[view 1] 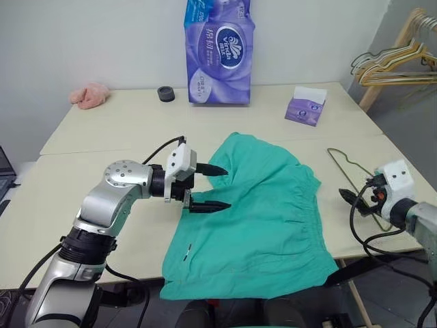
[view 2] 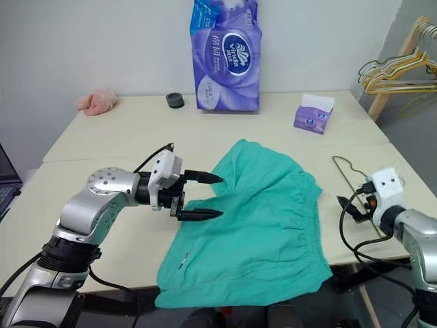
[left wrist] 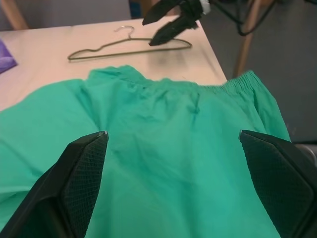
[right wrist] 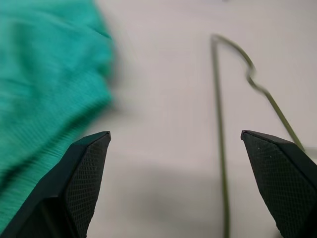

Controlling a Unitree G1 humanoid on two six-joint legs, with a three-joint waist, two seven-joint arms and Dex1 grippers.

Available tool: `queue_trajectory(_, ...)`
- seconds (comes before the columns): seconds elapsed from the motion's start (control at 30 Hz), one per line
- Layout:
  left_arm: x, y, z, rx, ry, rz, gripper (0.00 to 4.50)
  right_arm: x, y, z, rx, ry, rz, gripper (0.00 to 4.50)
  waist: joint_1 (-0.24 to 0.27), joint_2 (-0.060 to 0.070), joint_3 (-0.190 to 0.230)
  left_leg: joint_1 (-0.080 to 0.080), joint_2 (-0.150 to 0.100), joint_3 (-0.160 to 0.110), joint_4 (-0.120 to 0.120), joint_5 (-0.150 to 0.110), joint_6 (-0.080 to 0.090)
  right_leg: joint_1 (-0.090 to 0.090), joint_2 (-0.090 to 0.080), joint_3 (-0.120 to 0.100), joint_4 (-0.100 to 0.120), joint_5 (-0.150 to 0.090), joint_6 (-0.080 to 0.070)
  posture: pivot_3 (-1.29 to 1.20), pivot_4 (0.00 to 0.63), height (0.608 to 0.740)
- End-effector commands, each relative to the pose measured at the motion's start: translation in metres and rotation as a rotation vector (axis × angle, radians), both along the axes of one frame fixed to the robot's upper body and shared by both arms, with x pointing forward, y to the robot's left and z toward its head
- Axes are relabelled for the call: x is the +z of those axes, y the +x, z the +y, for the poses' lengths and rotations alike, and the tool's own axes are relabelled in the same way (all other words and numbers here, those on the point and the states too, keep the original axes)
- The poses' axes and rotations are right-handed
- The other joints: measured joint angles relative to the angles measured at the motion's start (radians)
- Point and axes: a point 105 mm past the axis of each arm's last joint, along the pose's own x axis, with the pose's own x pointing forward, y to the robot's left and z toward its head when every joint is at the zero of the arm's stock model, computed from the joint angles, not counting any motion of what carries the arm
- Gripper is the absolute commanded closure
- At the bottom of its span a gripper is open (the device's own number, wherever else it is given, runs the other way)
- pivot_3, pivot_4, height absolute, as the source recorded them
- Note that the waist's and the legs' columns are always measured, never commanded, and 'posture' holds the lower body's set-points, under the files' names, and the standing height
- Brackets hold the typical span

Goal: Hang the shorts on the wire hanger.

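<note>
Nearest me, the shorts [view 1: 256, 219] lie spread flat on the surface [view 1: 102, 137], their near hem drooping over the front edge, the gathered waistband along the side facing the wire hanger [view 1: 351, 179]. Nothing is threaded or draped yet.

My left end effector [view 1: 213, 186] hovers over the shorts' far-left part, fingers spread wide, released, gripping no cloth. My right end effector [view 1: 354, 199] sits just beyond the waistband side of the shorts, over the near end of the hanger, also released and empty; the right wrist view shows bare surface between its fingers, with the wire running between them.

The hanger lies flat on the surface just beside the shorts' waistband, apart from the cloth, its hook end pointing away from me.

Progress, as I judge it: essentially at the start. Both things are laid out and within reach, neither is held. Left to do: pick up the hanger, get the shorts over or onto it, lift clear.

Surface: pale, two boards with a seam running behind the shorts. Beyond the shorts at the back edge: a tall purple tissue pack [view 1: 218, 51], a small dark roll [view 1: 166, 93] to its left, a pink fluffy cloth [view 1: 90, 95] further left, a small purple tissue box [view 1: 306, 106] behind the hanger. Plain white wall behind. Past the hanger, off the surface, a wooden rack with a bunch of hangers [view 1: 396, 65].
</note>
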Motion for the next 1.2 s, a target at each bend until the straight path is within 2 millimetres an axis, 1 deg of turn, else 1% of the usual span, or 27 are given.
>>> queue_trajectory(0.03, -0.005, -0.005, -0.012, -0.095, 0.052, -0.066, 0.02, 0.008, -0.002, -0.023, -0.129, -0.043, -0.02, 0.0, -0.001, 0.001, -0.001, 0.001, -0.001, 0.0, 0.0, 0.0, 0.0, 0.001, 0.0, 0.0, 0.0, 0.0, 0.0, -0.15, 0.083, 0.74)
queue_trajectory(0.17, -0.009, -0.008, -0.024, -0.151, 0.06, -0.089, 0.02, 0.003, 0.0, -0.041, -0.174, -0.089, 0.0, 0.0, -0.005, 0.001, -0.001, 0.002, -0.001, 0.004, 0.001, 0.0, 0.001, 0.002, 0.003, -0.001, -0.001, 0.0, 0.001, -0.16, 0.082, 0.74)
queue_trajectory(0.2, -0.009, -0.008, -0.027, -0.157, 0.058, -0.092, 0.02, 0.002, 0.0, -0.045, -0.186, -0.083, 0.005, 0.0, -0.006, 0.001, -0.001, 0.002, -0.002, 0.005, 0.001, 0.0, 0.001, 0.002, 0.003, 0.0, -0.001, 0.0, 0.001, -0.17, 0.083, 0.74)
queue_trajectory(0.3, -0.01, -0.01, -0.033, -0.174, 0.048, -0.094, 0.02, -0.009, 0.001, -0.058, -0.207, -0.05, 0.066, 0.0, -0.009, 0.001, -0.001, 0.002, -0.002, 0.006, 0.001, 0.001, 0.001, 0.002, 0.003, 0.001, -0.002, 0.001, 0.002, -0.17, 0.083, 0.74)
queue_trajectory(0.4, -0.01, -0.011, -0.035, -0.182, 0.047, -0.095, 0.02, -0.011, 0.0, -0.072, -0.251, -0.023, 0.091, 0.0, -0.015, 0.001, -0.001, 0.002, -0.001, 0.007, 0.001, 0.0, 0.001, 0.002, 0.003, 0.002, -0.002, 0.001, 0.002, -0.16, 0.084, 0.74)
queue_trajectory(0.47, -0.011, -0.012, -0.036, -0.183, 0.05, -0.1, 0.02, -0.013, -0.001, -0.077, -0.265, 0.017, 0.115, 0.0, -0.019, 0.001, -0.001, 0.002, -0.001, 0.007, 0.001, 0.0, 0.001, 0.002, 0.004, 0.001, -0.002, 0.001, 0.002, -0.16, 0.084, 0.74)
queue_trajectory(0.57, -0.01, -0.012, -0.036, -0.179, 0.049, -0.103, 0.02, -0.02, -0.006, -0.074, -0.243, 0.079, 0.176, 0.0, -0.023, 0.001, -0.001, 0.002, -0.001, 0.006, 0.001, 0.0, 0.001, 0.002, 0.004, 0.001, -0.002, 0.001, 0.002, -0.16, 0.085, 0.74)
queue_trajectory(0.67, -0.009, -0.013, -0.036, -0.177, 0.046, -0.103, 0.0, -0.027, -0.011, -0.064, -0.169, 0.078, 0.249, 0.58, -0.026, 0.001, -0.001, 0.002, -0.001, 0.006, 0.001, 0.0, 0.001, 0.002, 0.004, 0.001, -0.002, 0.001, 0.003, -0.16, 0.085, 0.74)
queue_trajectory(0.77, -0.008, -0.013, -0.037, -0.174, 0.044, -0.106, 0.0, -0.034, -0.012, -0.056, -0.123, 0.059, 0.304, 1.62, -0.028, 0.001, -0.001, 0.002, -0.001, 0.006, 0.001, 0.0, 0.001, 0.003, 0.004, 0.001, -0.002, 0.001, 0.003, -0.16, 0.087, 0.74)
queue_trajectory(0.87, -0.007, -0.012, -0.039, -0.173, 0.041, -0.108, 0.0, -0.041, -0.012, -0.055, -0.106, 0.031, 0.339, 2.68, -0.029, 0.001, -0.001, 0.003, -0.001, 0.006, 0.001, 0.0, 0.001, 0.003, 0.004, 0.001, -0.002, 0.001, 0.003, -0.16, 0.089, 0.74)
queue_trajectory(0.93, -0.006, -0.013, -0.04, -0.173, 0.037, -0.107, 0.0, -0.045, -0.011, -0.055, -0.113, 0.015, 0.346, 3.37, -0.029, 0.0, -0.002, 0.003, -0.001, 0.006, 0.001, 0.0, 0.001, 0.004, 0.004, 0.001, -0.003, 0.001, 0.003, -0.16, 0.089, 0.74)
queue_trajectory(1.03, -0.006, -0.012, -0.04, -0.158, 0.033, -0.105, 0.0, -0.042, -0.007, -0.06, -0.149, -0.008, 0.315, 4.41, -0.029, 0.0, -0.002, 0.003, 0.0, 0.006, 0.001, 0.001, 0.002, 0.006, 0.004, 0.001, -0.009, 0.003, 0.005, -0.15, 0.089, 0.74)
queue_trajectory(1.2, -0.001, 0.0, -0.039, -0.069, 0.008, -0.097, 0.0, -0.028, 0.0, -0.076, -0.214, -0.079, 0.232, 4.46, -0.027, 0.0, -0.002, 0.003, -0.001, 0.006, 0.001, 0.001, 0.003, 0.01, 0.003, 0.001, -0.017, 0.008, 0.009, -0.15, 0.089, 0.74)
